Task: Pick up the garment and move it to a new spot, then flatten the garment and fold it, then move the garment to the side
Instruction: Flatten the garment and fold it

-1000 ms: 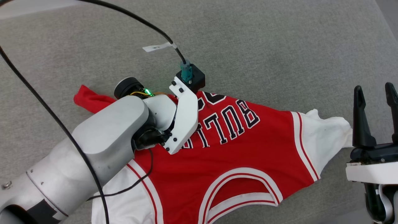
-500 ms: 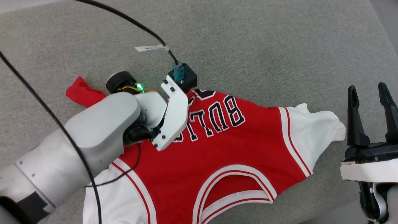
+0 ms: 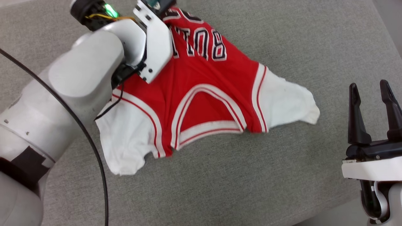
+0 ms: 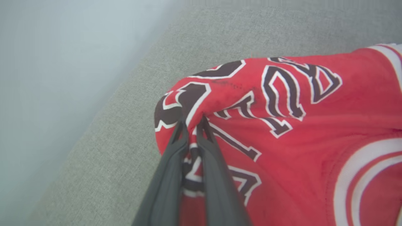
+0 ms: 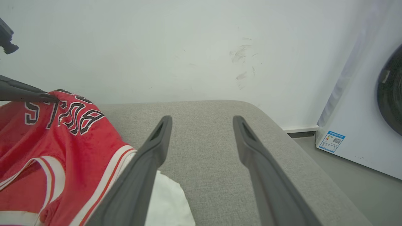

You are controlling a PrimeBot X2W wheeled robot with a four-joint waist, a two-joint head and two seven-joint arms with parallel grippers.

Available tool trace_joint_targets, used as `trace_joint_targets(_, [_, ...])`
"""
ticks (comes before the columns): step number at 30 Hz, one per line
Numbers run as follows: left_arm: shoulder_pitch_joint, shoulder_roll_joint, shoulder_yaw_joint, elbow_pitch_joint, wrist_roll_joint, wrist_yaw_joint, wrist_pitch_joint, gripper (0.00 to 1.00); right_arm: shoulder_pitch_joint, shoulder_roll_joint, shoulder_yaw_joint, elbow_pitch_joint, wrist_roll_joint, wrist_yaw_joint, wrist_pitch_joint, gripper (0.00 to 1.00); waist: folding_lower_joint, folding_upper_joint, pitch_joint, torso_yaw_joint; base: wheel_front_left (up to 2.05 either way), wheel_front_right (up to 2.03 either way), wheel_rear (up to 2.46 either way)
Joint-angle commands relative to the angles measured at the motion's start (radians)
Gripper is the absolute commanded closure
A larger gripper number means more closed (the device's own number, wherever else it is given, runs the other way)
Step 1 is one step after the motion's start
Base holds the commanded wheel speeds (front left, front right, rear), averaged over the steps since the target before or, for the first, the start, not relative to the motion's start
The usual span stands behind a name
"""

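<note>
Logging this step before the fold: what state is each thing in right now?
Red thin-fabric T-shirt with white sleeves: unfolded, rumpled, tented up at the print, sleeves on the grey cushion.
Left gripper: fingers shut on the T-shirt's printed chest.
Right gripper: fingers open, holding nothing, apart from the T-shirt.

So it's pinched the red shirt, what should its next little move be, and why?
Probably raise the left gripper higher, then carry the garment across. Its fingers are shut on a fold of the printed fabric, but the white sleeves lie on the grey cushion, so dragging would likely bunch it. The right gripper stands open, apart from it.
</note>
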Motion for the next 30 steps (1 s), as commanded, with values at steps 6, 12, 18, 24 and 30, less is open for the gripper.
trace_joint_targets(6, [0.03,-0.073,0.01,0.155,0.003,0.001,-0.213,0.0,-0.029,0.005,0.021,0.017,-0.016,-0.001,-0.006,0.0,-0.0001,0.0,-0.014,0.028,0.0,0.0,0.0])
trace_joint_targets(12, [0.058,-0.098,0.054,0.202,-0.009,0.014,-0.412,0.0,-0.019,-0.02,0.004,0.026,-0.026,-0.001,0.018,0.0,-0.0001,0.0,-0.063,0.075,0.0,0.0,0.0])
trace_joint_targets(18, [0.088,-0.079,0.126,0.172,0.008,0.078,-0.544,0.0,0.002,-0.045,-0.011,0.022,-0.032,-0.001,0.053,0.0,-0.0001,0.0,-0.127,0.135,0.0,0.0,0.0])
trace_joint_targets(24, [0.247,0.032,0.345,-0.146,0.156,0.238,-0.547,0.0,0.022,-0.063,-0.014,0.016,-0.037,-0.001,0.092,0.0,-0.0001,0.0,-0.184,0.196,0.0,0.0,0.0])
trace_joint_targets(30, [0.555,0.093,0.541,-0.371,0.181,0.323,-0.548,0.0,0.05,-0.067,-0.011,0.011,-0.034,-0.001,0.127,0.0,-0.0001,0.0,-0.247,0.247,0.0,0.0,0.0])
